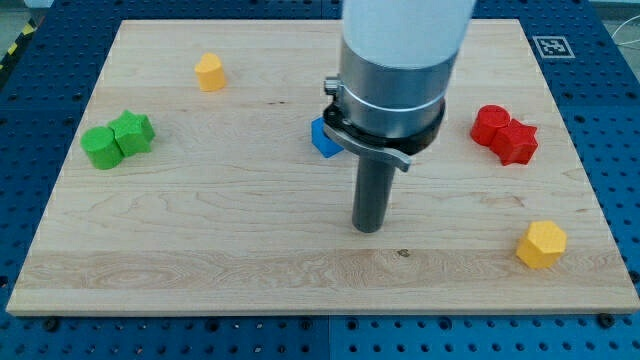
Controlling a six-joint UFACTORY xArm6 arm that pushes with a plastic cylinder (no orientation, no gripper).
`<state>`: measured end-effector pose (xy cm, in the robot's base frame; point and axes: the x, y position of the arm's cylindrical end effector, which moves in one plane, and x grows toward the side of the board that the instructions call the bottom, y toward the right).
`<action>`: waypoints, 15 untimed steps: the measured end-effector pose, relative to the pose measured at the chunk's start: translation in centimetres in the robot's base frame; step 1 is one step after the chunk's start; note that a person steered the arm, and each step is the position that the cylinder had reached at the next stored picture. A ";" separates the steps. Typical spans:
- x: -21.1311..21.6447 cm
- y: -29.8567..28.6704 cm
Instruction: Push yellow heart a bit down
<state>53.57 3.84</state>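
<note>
A pale wooden board fills most of the view and rests on a blue perforated table, with a small black-and-white marker at the board's top right corner. The arm, a wide grey-and-white cylinder ringed by a dark collar, descends from the view's top centre and narrows into a straight dark rod; my tip touches down on bare wood slightly right of the board's centre and is in contact with no block (the arm carries no fingers, so there is nothing to open, close or grip). Two red blocks sit touching each other near the right edge, and two green blocks sit touching each other near the left edge; their exact shapes cannot be made out. A yellow hexagonal block lies at the lower right, well apart from the tip. A blue block lies just above and to the left of the tip, partly hidden behind the collar. The yellow heart stands alone toward the upper left of the board, well apart from the tip and from every other block.
</note>
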 end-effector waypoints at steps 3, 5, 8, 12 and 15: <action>-3.3 -4.6; -5.7 -7.4; -12.9 -9.0; -22.1 -11.6; -25.5 -16.1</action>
<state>28.11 -12.21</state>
